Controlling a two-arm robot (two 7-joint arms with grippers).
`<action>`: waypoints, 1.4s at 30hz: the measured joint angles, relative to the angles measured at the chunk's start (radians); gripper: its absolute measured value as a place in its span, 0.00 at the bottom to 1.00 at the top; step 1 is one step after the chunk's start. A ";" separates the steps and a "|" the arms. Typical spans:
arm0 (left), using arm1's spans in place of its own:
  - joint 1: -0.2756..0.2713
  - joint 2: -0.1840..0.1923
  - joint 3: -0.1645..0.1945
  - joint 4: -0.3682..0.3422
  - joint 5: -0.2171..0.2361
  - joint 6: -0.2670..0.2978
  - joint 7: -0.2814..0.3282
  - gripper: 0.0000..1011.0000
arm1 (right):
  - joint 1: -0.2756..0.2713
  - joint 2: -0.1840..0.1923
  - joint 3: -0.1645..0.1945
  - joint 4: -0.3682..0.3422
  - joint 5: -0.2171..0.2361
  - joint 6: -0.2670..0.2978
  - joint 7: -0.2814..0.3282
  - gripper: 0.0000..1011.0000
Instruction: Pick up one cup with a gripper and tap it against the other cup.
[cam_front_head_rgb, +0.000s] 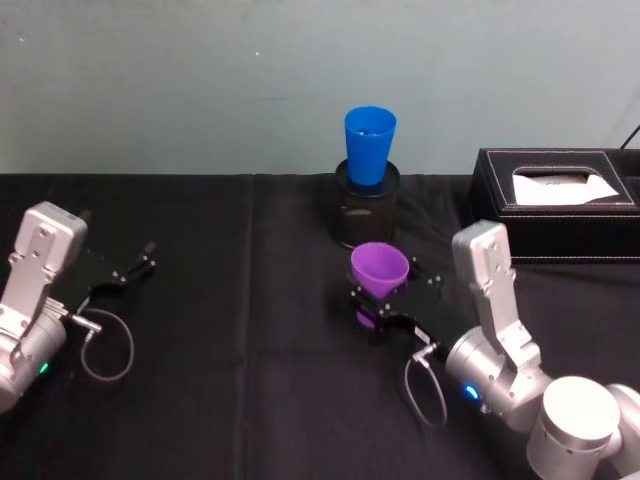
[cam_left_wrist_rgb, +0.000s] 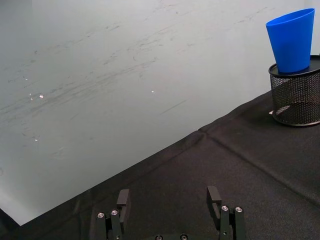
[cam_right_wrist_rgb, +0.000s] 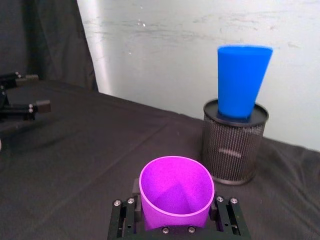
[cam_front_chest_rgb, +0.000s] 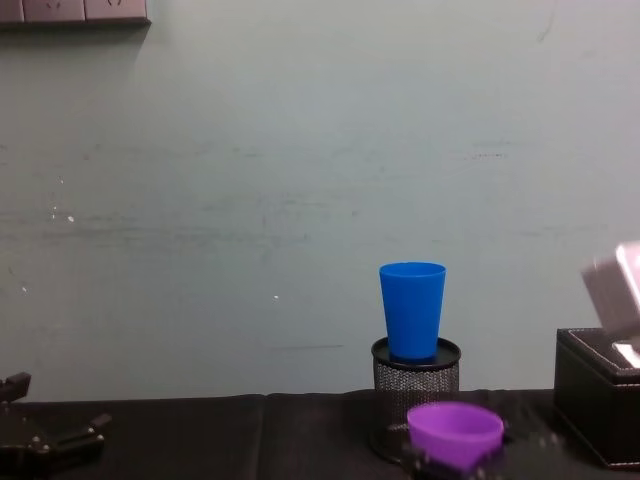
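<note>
**Purple cup gripped upright, just short of the blue one**

Across a black-clothed surface (cam_front_head_rgb: 250, 400) backed by a scuffed pale wall, the purple cup (cam_front_head_rgb: 379, 270) stands near centre, its long axis vertical and its rim up, with the right gripper (cam_right_wrist_rgb: 177, 212) clenched on its lower body. At twelve o'clock from it, near but apart, the blue cup (cam_front_head_rgb: 369, 147) stands upright, mouth up, on an upturned black mesh pen holder (cam_front_head_rgb: 365, 210). A black tissue box (cam_front_head_rgb: 560, 205) lies at two o'clock. The left gripper (cam_left_wrist_rgb: 170, 205) rests at nine o'clock, jaws released.
</note>
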 joint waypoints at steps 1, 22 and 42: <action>0.000 0.000 0.000 0.000 0.000 0.000 0.000 0.99 | -0.003 -0.003 0.002 0.008 -0.001 -0.010 0.000 0.72; 0.000 0.000 0.000 0.000 0.000 0.000 0.000 0.99 | -0.061 -0.017 0.073 -0.075 0.003 -0.041 0.026 0.99; 0.000 0.000 0.000 0.000 0.000 0.000 0.000 0.99 | -0.087 -0.066 0.234 -0.165 -0.117 0.111 -0.252 0.99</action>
